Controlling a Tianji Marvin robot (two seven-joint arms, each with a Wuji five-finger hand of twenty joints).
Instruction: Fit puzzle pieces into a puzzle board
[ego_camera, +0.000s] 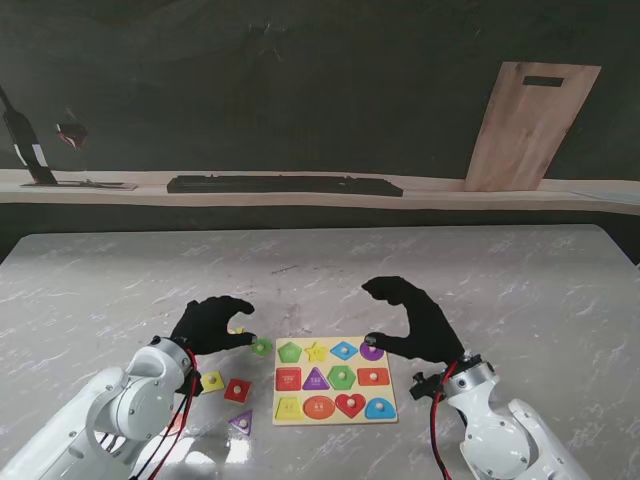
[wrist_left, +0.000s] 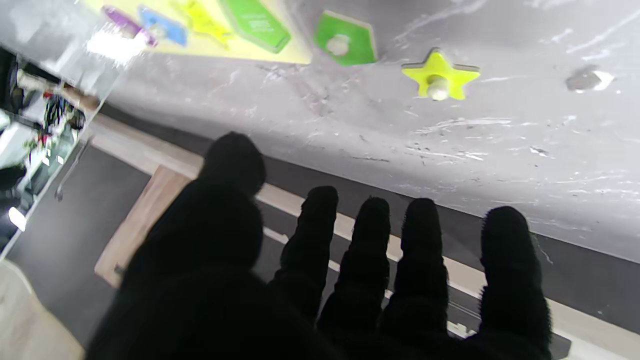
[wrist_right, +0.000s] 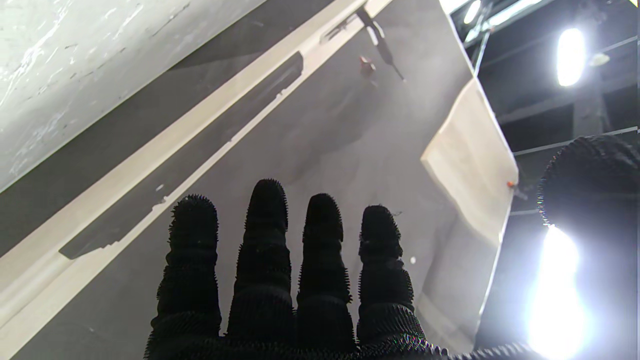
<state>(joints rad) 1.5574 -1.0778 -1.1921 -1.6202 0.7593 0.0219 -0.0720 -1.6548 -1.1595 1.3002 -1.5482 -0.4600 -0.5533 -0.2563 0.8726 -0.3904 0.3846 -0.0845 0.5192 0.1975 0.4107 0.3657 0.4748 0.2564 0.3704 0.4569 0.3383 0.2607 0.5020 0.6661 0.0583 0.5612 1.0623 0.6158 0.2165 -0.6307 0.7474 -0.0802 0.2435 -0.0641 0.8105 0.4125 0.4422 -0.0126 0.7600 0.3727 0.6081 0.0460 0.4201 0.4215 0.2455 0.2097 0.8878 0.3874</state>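
Note:
The yellow puzzle board (ego_camera: 335, 410) lies on the marble table in front of me, with coloured shapes in its slots. My left hand (ego_camera: 212, 325) hovers just left of the board, fingers spread and holding nothing. A loose green pentagon piece (ego_camera: 262, 347) (wrist_left: 345, 39) sits by its fingertips, beside a yellow star piece (wrist_left: 439, 75). My right hand (ego_camera: 410, 320) arches over the board's far right corner, its thumb tip well above the table. In the right wrist view the fingers (wrist_right: 267, 240) are straight and apart with nothing between them.
Loose pieces lie left of the board: a yellow one (ego_camera: 212, 381), a red one (ego_camera: 238, 390) and a purple triangle (ego_camera: 241, 422). A ledge behind the table carries a black bar (ego_camera: 285, 185) and a leaning wooden board (ego_camera: 528, 125).

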